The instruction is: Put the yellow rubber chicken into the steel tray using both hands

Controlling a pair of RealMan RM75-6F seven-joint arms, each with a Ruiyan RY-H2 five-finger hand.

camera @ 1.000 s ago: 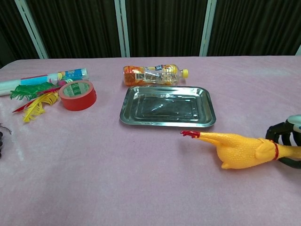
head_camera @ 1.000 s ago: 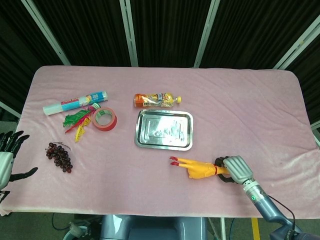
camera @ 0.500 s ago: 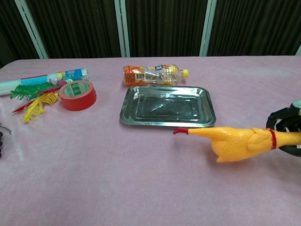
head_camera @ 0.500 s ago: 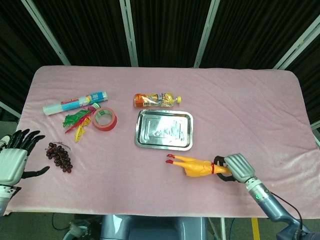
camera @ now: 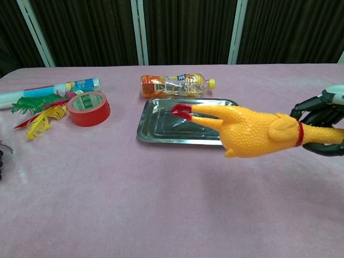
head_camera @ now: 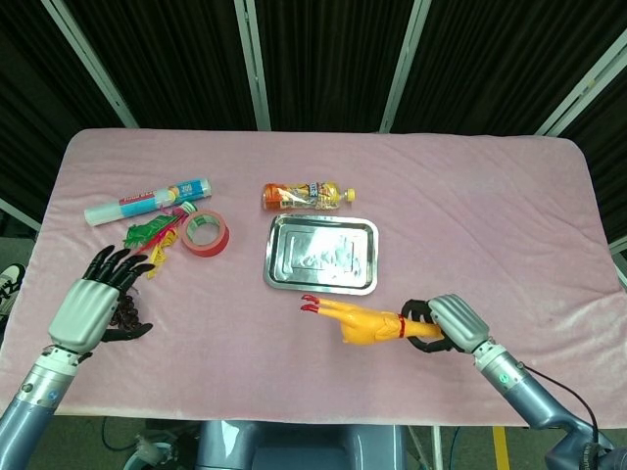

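- Right hand (head_camera: pixel 446 323) grips the yellow rubber chicken (head_camera: pixel 358 321) by its neck, fingers wrapped round the narrow part past the red band. Legs with the red feet point toward the robot's left.
- In the chest view the chicken (camera: pixel 247 129) is lifted clear of the pink tablecloth (camera: pixel 134 204), held roughly level. It looms in front of the steel tray (camera: pixel 156 134) there, but the head view puts it on the near side of the tray (head_camera: pixel 279 279), just beside the front rim and not over the well.
- Left hand (head_camera: pixel 90 305) holds nothing, fingers spread, palm down. It sits near the left edge of the table, beside the dark grapes (head_camera: pixel 127 311), well apart from the chicken.
- Step in hand, as I read it: the carry. The one-handed lift is done; the second hand has not joined.
- Next move, my judgement: the left hand needs to cross toward the middle and take the legs or feet end, so both hands bear the toy. Then the pair shift it away from the robot until it is over the tray and set it down.
- Worth watching: the chicken is long against the tray; it may have to go in along the tray's longer side to lie inside the rim.
- Bystanders: orange bottle (head_camera: pixel 307 196) behind the tray; red tape roll (head_camera: pixel 205 233), feathers (head_camera: pixel 149 238) and rolled packet (head_camera: pixel 147 200) off to the left.
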